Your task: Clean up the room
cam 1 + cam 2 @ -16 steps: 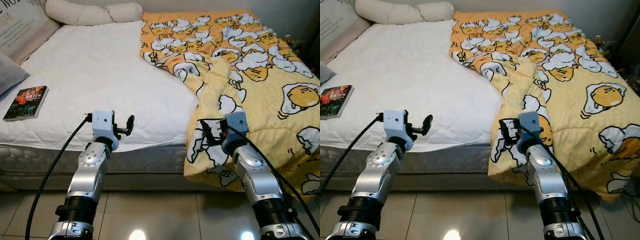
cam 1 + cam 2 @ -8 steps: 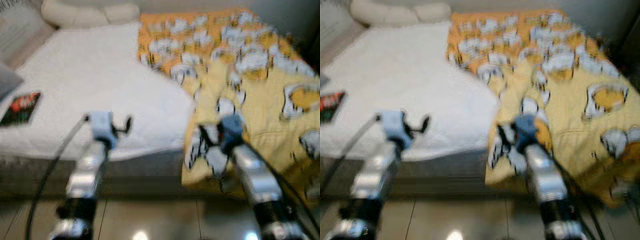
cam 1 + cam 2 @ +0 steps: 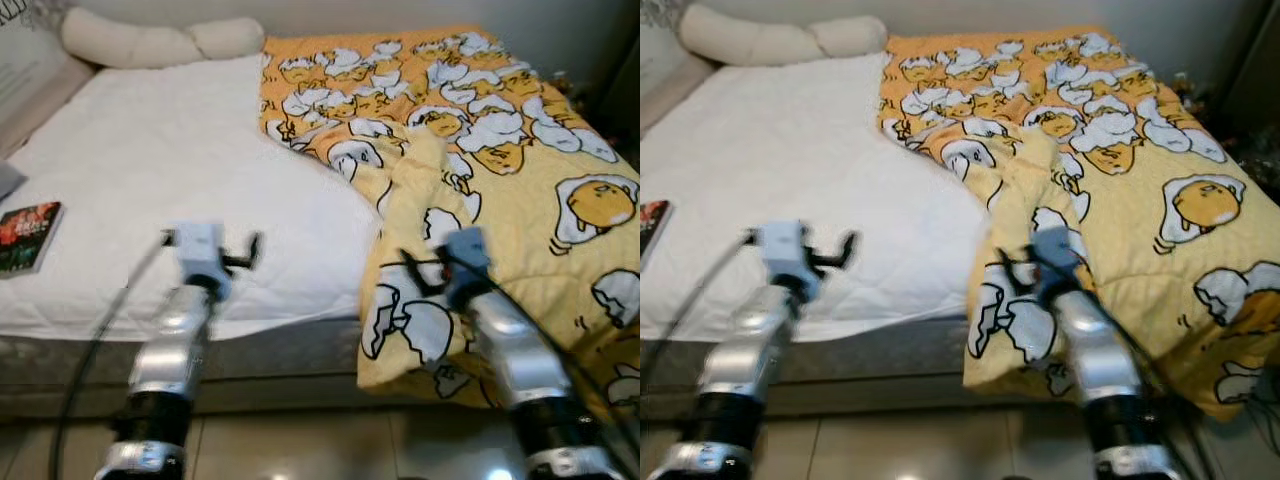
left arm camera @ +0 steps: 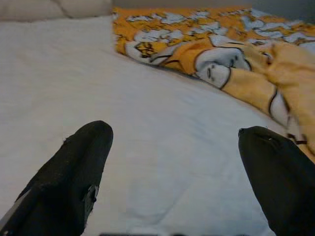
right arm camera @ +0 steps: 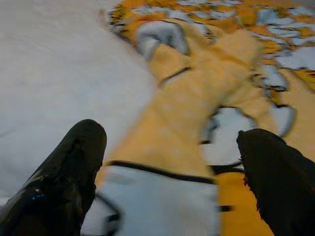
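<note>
Right now, scene: a bed with a white mattress pad on the robot's left half and a yellow egg-print blanket bunched over the right half, its corner hanging off the front edge
Blanket: a rumpled ridge runs down its inner edge toward the foot, so the bed is not yet made
Book: a book lies near the far left edge of the pad, well apart from both arms
Pillows: a long cream bolster sits at the head
Left gripper: held above the front edge of the bare pad, fingers spread wide, nothing between them
Right gripper: hovering over the blanket's folded ridge, fingers released and wide apart, cloth below but not pinched
Likely step: closing on the blanket edge to pull it flat
Risk 1: a shallow pinch on the loose fold could slip out when pulled
Risk 2: grabbing several layers would drag the whole bunch instead of spreading it
Risk 3: the hanging corner could slide further to the floor
</note>
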You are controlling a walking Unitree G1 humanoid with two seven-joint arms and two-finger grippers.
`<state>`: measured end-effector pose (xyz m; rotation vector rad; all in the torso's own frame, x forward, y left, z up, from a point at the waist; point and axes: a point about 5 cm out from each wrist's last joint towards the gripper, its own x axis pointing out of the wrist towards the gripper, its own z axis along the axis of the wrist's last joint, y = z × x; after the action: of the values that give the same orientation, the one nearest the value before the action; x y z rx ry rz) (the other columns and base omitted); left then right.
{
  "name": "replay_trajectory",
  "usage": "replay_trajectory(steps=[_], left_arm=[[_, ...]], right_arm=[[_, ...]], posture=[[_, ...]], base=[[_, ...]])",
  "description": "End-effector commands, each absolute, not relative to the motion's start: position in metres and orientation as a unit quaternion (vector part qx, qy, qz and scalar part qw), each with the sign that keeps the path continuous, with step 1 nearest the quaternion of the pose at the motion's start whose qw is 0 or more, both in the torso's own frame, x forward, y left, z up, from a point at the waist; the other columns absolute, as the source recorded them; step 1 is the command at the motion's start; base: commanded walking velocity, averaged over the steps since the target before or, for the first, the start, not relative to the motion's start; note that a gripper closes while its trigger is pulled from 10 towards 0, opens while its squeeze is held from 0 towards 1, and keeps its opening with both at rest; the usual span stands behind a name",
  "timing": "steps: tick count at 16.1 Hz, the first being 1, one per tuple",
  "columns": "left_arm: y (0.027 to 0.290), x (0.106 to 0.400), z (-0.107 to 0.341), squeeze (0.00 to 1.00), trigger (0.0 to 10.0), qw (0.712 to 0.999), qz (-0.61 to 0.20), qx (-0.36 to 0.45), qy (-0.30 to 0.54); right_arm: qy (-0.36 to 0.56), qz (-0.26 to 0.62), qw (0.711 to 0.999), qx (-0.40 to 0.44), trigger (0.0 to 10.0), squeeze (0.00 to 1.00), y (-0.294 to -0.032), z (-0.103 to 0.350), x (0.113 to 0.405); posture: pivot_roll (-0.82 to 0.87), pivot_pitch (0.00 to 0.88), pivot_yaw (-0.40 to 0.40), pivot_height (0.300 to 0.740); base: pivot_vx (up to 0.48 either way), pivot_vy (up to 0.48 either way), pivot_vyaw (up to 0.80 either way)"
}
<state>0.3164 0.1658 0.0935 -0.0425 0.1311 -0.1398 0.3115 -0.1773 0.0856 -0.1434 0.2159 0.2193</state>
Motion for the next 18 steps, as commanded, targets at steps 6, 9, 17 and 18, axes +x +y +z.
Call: replay_trajectory(steps=[6,9,17,18], left_arm=[[0.178,0.317,0.096,0.96,10.0,0.996,-0.06,-0.013,0.068],[0.175,0.317,0.095,0.96,10.0,0.996,-0.065,-0.004,0.068],[0.177,0.307,0.088,0.83,10.0,0.993,-0.087,0.021,0.081],[0.176,0.306,0.088,0.7,10.0,0.991,-0.102,0.03,0.082]], right_arm=[[0.102,0.133,0.984,-0.063,10.0,0.0,-0.162,0.088,0.313],[0.106,0.132,0.983,-0.067,10.0,0.0,-0.163,0.087,0.312],[0.136,0.095,0.982,-0.086,10.0,0.0,-0.185,0.084,0.313],[0.162,0.08,0.98,-0.084,10.0,0.0,-0.191,0.077,0.318]], posture=[[-0.07,0.0,0.075,0.74],[-0.07,0.0,0.074,0.74],[-0.06,0.0,0.086,0.74],[-0.05,0.0,0.086,0.74]], base=[[0.317,0.0,0.0],[0.306,0.0,0.0],[0.0,0.0,0.0],[0.0,0.0,0.0]])
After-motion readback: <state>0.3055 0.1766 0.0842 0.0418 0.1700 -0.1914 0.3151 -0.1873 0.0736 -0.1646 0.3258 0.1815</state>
